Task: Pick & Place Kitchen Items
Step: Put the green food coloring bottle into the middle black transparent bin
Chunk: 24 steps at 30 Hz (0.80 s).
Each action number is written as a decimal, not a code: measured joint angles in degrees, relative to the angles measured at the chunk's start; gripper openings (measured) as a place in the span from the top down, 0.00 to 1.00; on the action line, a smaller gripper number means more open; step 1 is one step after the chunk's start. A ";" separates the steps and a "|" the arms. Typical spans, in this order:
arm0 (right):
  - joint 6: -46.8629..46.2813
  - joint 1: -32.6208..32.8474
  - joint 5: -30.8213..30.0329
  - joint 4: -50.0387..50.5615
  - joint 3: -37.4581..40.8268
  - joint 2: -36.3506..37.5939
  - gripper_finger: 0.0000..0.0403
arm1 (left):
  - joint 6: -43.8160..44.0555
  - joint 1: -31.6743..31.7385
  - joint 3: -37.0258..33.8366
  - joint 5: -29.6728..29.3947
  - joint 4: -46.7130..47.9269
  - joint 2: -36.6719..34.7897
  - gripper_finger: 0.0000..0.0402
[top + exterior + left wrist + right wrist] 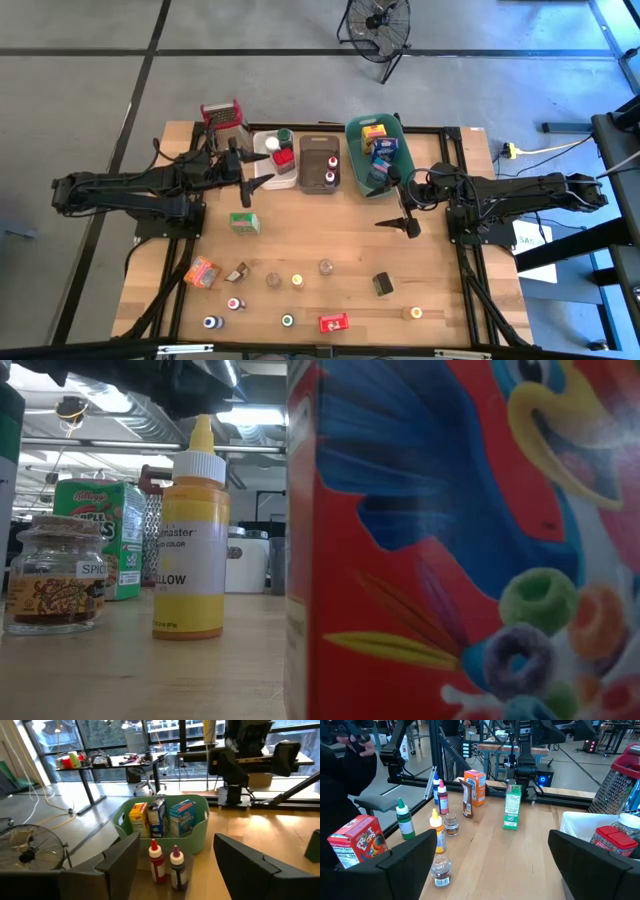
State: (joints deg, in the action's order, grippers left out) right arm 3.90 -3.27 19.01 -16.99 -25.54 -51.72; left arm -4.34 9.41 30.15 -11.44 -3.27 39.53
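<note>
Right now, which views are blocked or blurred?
Low view: cereal box against the lens, blurred, fills the right half; yellow bottle and spice jar sharp. Left wrist view: window glare behind the teal bin. High view: even light, unobstructed.

Low view: table-level shot, cereal box blocking the right half.
Red Froot Loops box [460, 540] fills the frame from centre to right edge, very close to camera. Yellow food-colour bottle [190, 535] stands upright on the wooden table [140, 670], left of the box and apart from it. Cork-lidded spice jar [55, 575] near the left edge; green Apple Jacks box [105, 535] behind it. White bin [245, 563] farther back.
</note>
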 joint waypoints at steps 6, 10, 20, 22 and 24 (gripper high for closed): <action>0.00 -0.01 -0.01 0.00 0.00 0.00 0.04 | -0.18 0.00 0.00 2.05 -1.24 0.00 0.27; 0.00 -0.01 0.01 0.00 0.00 0.00 0.04 | -0.22 -0.01 0.00 3.73 -1.24 0.00 0.20; 0.00 0.01 -0.01 0.02 0.00 0.00 0.04 | 5.90 -0.44 0.00 5.41 -0.74 0.00 0.17; 0.00 0.01 0.01 0.02 0.00 0.00 0.04 | 5.41 -1.46 0.13 8.08 -0.51 0.00 0.17; 0.00 0.01 0.01 0.02 0.00 0.00 0.04 | 4.03 -3.24 1.46 9.11 1.69 0.13 0.16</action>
State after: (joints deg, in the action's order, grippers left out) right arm 3.90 -3.27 19.02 -16.97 -25.54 -51.72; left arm -0.31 6.17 31.62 -2.33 -1.58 39.66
